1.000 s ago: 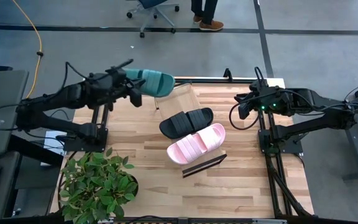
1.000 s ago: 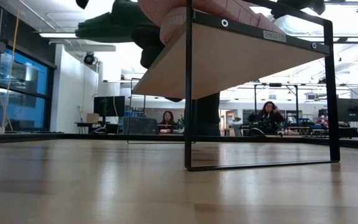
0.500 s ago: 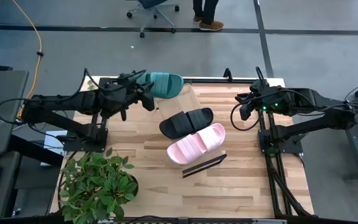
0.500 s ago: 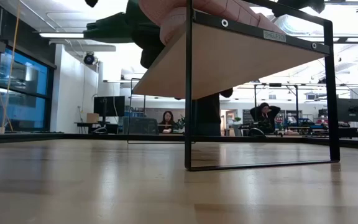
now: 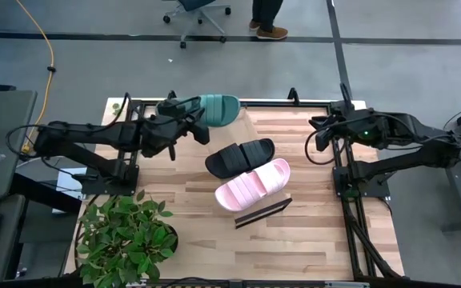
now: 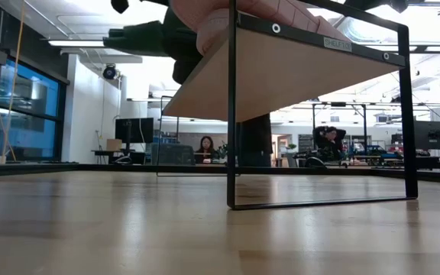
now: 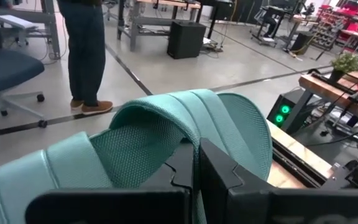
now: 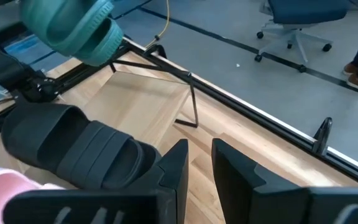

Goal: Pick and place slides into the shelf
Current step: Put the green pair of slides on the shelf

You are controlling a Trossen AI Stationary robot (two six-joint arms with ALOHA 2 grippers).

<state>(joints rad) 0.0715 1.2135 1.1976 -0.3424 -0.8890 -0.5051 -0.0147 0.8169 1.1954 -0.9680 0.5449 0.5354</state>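
my left end effector (image 5: 184, 122) grips the green slide (image 5: 211, 108) by its strap, above the shelf's (image 5: 232, 130) bare far end.

Two dark jointed arms trail black cables; the right arm (image 5: 398, 132) shows a green light.

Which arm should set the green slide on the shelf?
Left. The left gripper already holds the green slide above the shelf's empty far end. The right gripper is empty, parked at the table's right edge.
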